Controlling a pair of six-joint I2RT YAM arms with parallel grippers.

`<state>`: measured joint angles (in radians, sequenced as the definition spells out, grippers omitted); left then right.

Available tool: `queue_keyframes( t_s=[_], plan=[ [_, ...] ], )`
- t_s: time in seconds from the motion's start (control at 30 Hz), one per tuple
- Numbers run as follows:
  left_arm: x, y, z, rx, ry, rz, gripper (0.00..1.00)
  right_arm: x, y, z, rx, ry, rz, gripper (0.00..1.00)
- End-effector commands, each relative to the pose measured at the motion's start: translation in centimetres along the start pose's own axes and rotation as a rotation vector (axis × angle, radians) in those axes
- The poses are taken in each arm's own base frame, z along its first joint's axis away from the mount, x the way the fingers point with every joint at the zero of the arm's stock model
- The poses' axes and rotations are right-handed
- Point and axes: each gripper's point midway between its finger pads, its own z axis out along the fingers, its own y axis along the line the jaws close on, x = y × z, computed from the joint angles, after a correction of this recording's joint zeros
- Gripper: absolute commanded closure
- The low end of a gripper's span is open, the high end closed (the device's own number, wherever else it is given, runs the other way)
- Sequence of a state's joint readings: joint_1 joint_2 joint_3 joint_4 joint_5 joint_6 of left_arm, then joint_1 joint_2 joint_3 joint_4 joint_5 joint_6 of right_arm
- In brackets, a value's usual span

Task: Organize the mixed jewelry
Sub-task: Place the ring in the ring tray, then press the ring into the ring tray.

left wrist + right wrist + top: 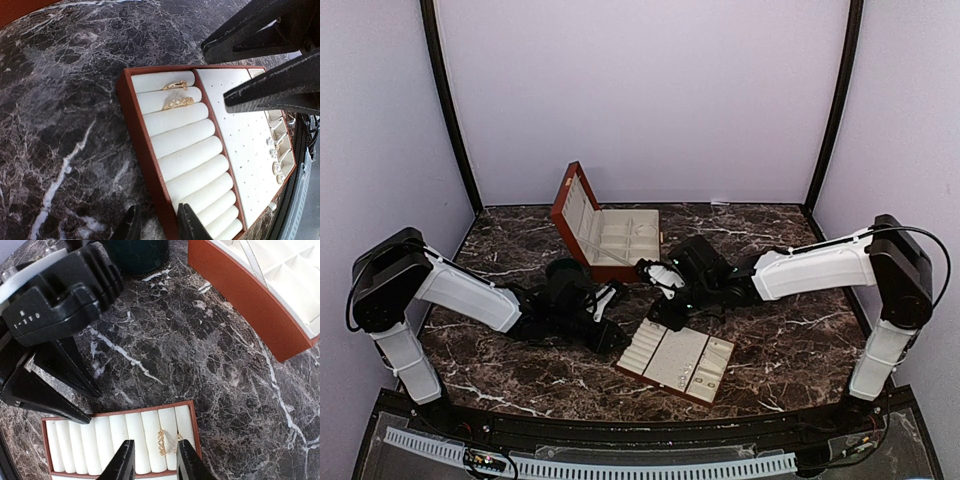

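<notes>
The cream slotted tray (677, 360) lies at the front centre of the table. Two gold rings sit in the slots between its end rolls, one (175, 85) next to the other (178, 102); the right wrist view shows the patterned ring (162, 442). Small silvery studs (274, 152) rest on the tray's flat middle panel. My left gripper (161, 225) is open, its fingers straddling the tray's red-brown rim. My right gripper (154, 462) is open just above the two rings, holding nothing. Both grippers hover close together over the tray's ring end.
The red-brown box (610, 235) with cream lining stands open behind the tray, lid up. A dark green cup (137, 252) stands on the marble behind my left gripper. The right gripper's black fingers (265, 90) reach across the tray's corner.
</notes>
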<state>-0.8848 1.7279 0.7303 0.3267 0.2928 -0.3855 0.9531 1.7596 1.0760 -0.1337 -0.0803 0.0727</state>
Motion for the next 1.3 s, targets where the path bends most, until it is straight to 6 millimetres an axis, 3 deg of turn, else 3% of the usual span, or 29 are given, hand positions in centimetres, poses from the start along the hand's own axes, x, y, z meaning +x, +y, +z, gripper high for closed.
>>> queue_keyframes(
  t_s=[0.0,0.3,0.8,1.27],
  plan=[
    [0.3,-0.2,-0.4,-0.006,0.012,0.002,0.75,-1.2,-0.6,-0.3,0.019,-0.017,0.027,0.78],
    [0.2,-0.3,-0.4,-0.002,0.01,0.001,0.75,-0.4,-0.7,1.3,0.018,0.037,0.029,0.92],
    [0.3,-0.4,-0.3,0.002,0.012,-0.002,0.76,1.1,-1.2,2.8,0.026,0.083,0.029,0.97],
    [0.3,-0.4,-0.3,0.002,0.01,-0.001,0.76,4.1,-2.1,3.8,0.065,0.142,0.037,1.0]
  ],
)
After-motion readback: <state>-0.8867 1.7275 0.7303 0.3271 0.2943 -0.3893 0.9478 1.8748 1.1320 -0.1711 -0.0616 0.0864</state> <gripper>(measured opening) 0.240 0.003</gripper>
